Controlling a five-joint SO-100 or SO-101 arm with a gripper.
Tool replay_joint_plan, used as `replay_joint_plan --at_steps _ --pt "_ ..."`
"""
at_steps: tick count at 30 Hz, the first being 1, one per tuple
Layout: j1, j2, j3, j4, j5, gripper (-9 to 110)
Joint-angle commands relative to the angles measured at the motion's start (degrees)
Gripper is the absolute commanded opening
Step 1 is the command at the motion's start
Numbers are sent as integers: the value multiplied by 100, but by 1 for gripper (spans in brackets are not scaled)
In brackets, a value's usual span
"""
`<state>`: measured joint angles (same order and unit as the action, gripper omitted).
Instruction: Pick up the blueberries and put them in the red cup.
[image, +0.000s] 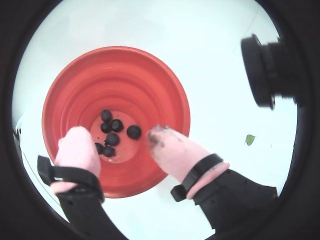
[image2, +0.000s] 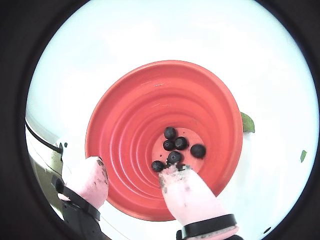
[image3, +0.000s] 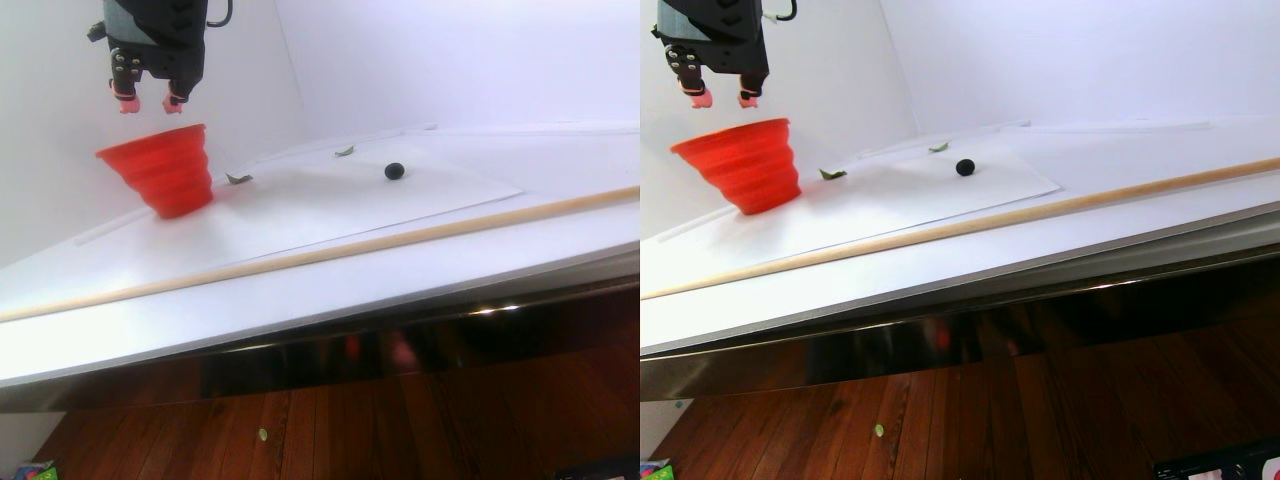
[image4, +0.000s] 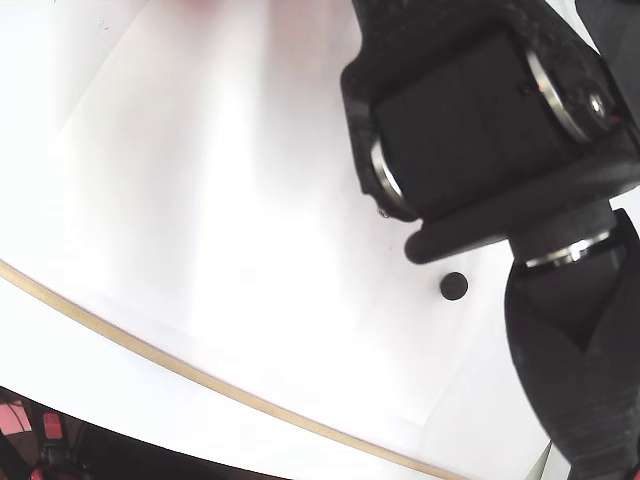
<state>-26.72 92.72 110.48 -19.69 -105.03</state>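
Pincer (image: 117, 142): I have it hanging over the mouth of the red cup (image: 75, 80), pink-padded fingers (image: 77, 150) spread apart, nothing between them. Dark smears show on the pad tips in both wrist views.

Blueberries in the cup (image: 112, 131): a cluster of six or seven on the cup floor; some overlap, so I cannot give an exact count.

Blueberry on the table (image3: 395, 171): one left out, lying alone on the white sheet, well apart from the cup. The fixed view shows it too (image4: 454, 286), near the arm's shadowed body.

Leaf scraps: one just beside the cup (image3: 238, 178), another farther back (image3: 345, 151). Not my targets.

Wooden rod (image3: 300, 255): runs along the table nearer the front edge, clear of the work.

Table (image3: 300, 300): white, smooth.

Risks, as I judge them:
- The loose berry is round and the surface slick; a closing finger that meets it off-centre could send it rolling toward the rod or the edge.
- The cup looks light and collapsible; clipping its rim as I swing away could tip it and spill the lot.
- The smeared pads may grip unevenly, or squash the fruit.
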Motion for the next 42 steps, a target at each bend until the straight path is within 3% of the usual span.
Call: replay_joint_plan --at_steps 1,42 --pt "-343 281 -387 -220 -35 20" --pt "940 1925 1151 185 -439 17"
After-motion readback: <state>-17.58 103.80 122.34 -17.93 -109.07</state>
